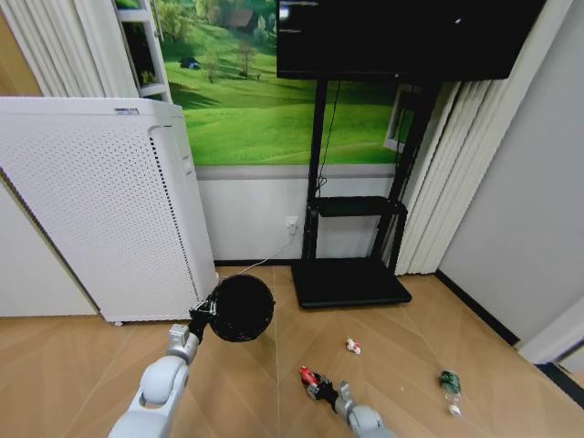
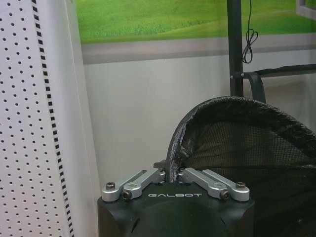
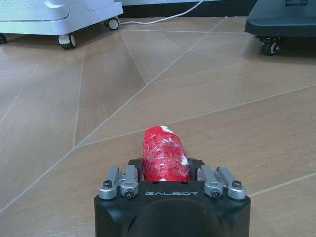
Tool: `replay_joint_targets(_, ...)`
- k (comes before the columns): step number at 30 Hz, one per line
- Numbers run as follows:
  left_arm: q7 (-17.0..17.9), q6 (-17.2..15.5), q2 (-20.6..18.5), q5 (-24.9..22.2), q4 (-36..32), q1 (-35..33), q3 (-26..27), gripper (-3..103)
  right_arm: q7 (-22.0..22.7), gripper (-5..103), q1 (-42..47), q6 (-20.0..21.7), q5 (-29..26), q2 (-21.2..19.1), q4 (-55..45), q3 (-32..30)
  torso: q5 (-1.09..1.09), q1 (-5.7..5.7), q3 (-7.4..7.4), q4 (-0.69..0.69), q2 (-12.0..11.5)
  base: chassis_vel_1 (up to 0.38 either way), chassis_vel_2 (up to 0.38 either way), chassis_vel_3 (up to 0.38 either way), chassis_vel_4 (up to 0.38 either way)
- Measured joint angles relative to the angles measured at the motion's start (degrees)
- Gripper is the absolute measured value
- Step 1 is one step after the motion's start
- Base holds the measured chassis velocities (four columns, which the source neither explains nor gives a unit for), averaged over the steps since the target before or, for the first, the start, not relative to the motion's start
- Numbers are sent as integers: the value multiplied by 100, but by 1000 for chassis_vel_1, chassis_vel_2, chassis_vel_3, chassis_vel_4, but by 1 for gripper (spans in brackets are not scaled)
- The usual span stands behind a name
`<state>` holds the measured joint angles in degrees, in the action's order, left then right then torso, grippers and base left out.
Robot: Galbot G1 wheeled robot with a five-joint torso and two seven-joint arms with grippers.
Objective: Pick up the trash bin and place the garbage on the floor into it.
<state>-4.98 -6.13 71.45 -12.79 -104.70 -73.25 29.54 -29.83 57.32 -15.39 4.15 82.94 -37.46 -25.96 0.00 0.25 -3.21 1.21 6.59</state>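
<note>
Right end effector (image 3: pixel 166 174), low at the floor (image 3: pixel 207 98), has its fingers closing in on both sides of the crushed red can (image 3: pixel 165 155); judged light, thin-walled, easily dented, best taken across its narrow body. Beyond lie the white-and-red scrap (image 1: pixel 352 346) and, well apart to the right, the clear plastic bottle with a green label (image 1: pixel 449 382). Left end effector (image 2: pixel 173 175) pinches the rim of the black mesh trash bin (image 2: pixel 247 148), held above the floor; judged light, with a stiff rim.
</note>
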Motion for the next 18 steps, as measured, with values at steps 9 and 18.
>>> replay_joint_targets(9,-2,2,64,53,128,89,-42,3,58,47,216,118,-532,-177,-858,-24,2,0,-1,1,0,0,0,0,0)
replay_joint_targets(18,-18,48,151,166,301,147,-75,3,137,47,625,726,-1459,-534,-2683,-393,1,0,0,0,0,0,0,0,0)
